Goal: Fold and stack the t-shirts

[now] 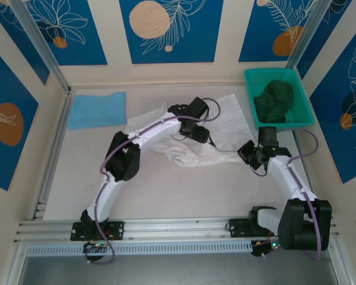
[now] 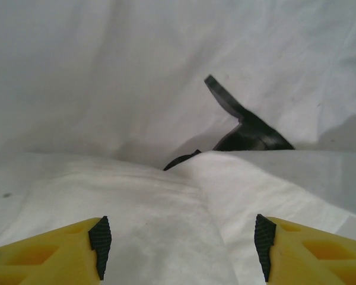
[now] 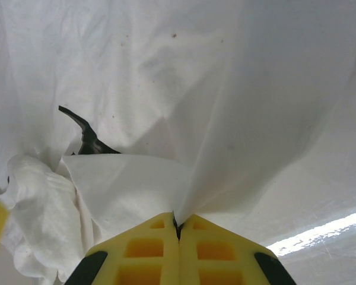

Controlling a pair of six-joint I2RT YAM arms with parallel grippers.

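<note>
Right yellow fingers (image 3: 145, 252) pinched fold of large white cloth t-shirt (image 3: 166, 71); left fingers (image 2: 41, 256) stood spread above it. Limp, light: grip edges.

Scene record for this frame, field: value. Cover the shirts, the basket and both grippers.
white cloth t-shirt: crumpled mid-table, not folded
light-blue cloth t-shirt: folded flat, far left of table
teal plastic basket: far right, holds dark green cloth
left gripper: fingers apart over the white cloth t-shirt
right gripper: fingers shut, pinching the white cloth t-shirt
</note>
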